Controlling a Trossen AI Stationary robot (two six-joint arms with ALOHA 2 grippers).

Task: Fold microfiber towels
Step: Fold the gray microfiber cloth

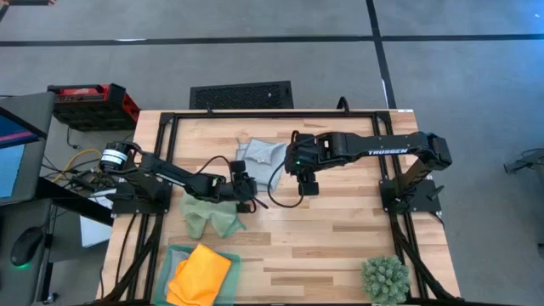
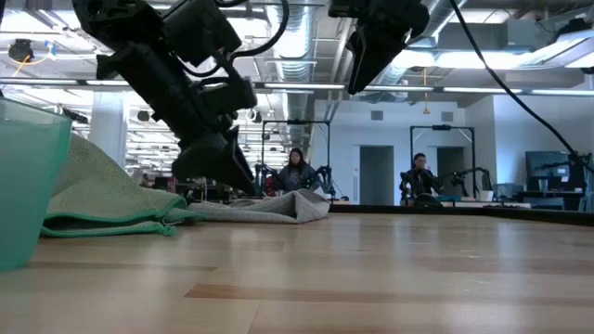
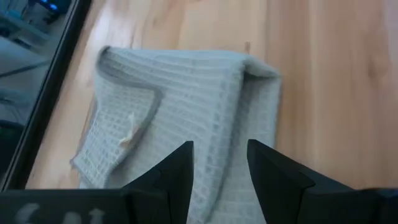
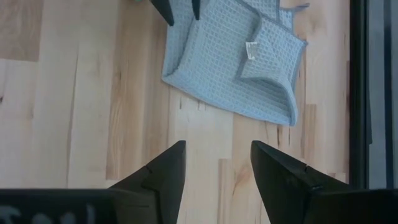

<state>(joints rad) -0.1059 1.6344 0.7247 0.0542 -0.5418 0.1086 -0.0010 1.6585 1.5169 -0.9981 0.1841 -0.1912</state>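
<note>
A pale grey-blue towel (image 1: 262,156) lies loosely folded on the table at the far middle, with one corner turned over and a small label showing (image 4: 251,51). My left gripper (image 1: 245,175) is open, low over the towel's near-left edge (image 3: 227,124), with its fingers on either side of a fold ridge. My right gripper (image 1: 307,184) is open and empty, raised above bare table to the right of the towel (image 4: 217,155). A light green towel (image 1: 211,216) lies crumpled at the near left. An orange towel (image 1: 201,272) lies on the green tray (image 1: 174,252). My left gripper comes slanting down over the grey-blue towel's near-left edge, and a fold ridge (image 3: 229,163) runs between its open fingers (image 3: 180,168). I cannot tell whether the fingertips touch the cloth.
A spiky green plant (image 1: 385,279) stands at the near right corner. A black frame (image 1: 255,113) runs along the table's far edge and sides. Bare wood lies in the near middle and right (image 1: 340,238). People sit in the room behind the table (image 2: 295,172).
</note>
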